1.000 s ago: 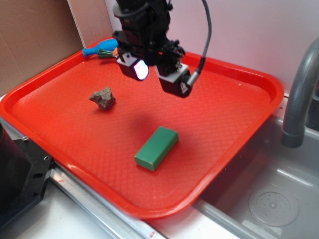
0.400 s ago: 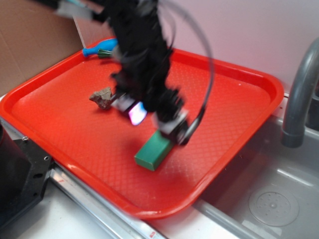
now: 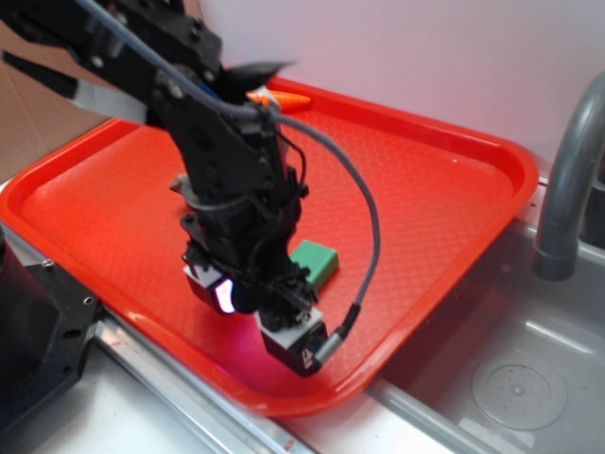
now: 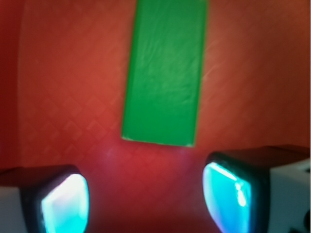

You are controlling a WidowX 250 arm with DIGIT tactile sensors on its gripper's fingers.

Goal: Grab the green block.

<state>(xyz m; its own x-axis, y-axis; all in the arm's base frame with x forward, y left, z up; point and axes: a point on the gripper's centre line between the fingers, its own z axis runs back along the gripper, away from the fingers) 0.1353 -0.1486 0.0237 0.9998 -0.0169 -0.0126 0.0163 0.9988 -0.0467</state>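
Green block: flat on the red tray, toward the tray's near side; in the exterior view only its far end is seen, the rest being hidden behind the arm.

Block orientation: seen lengthwise in the wrist view, its near short edge pointed at the gap between the two fingers.

Gripper: spread wide and empty, nothing is clasped; the two lit fingertips are seen well apart at the bottom of the wrist view, one on each side.

Gripper against block: low over the tray, just short of the block's near end; no contact is made. The fingers are not yet around the block; bare tray is seen between them.

Alignment: the block's width looks to fit between the open fingers, and the gap is roughly centred on the block's long axis, so the line-up is judged good.

Done so far: the approach and the descent toward the tray appear largely complete.

Left to do: the fingers are to be carried forward along the block until its long sides are straddled, then closed, then the block is to be lifted. The grab itself is not started.

Risk: if the advance is made too low, the near edge could be nudged and the block slid away across the textured tray.

Further out: an orange toy carrot is glimpsed at the tray's far edge, well apart from the action; a grey faucet stands over the sink at the right.
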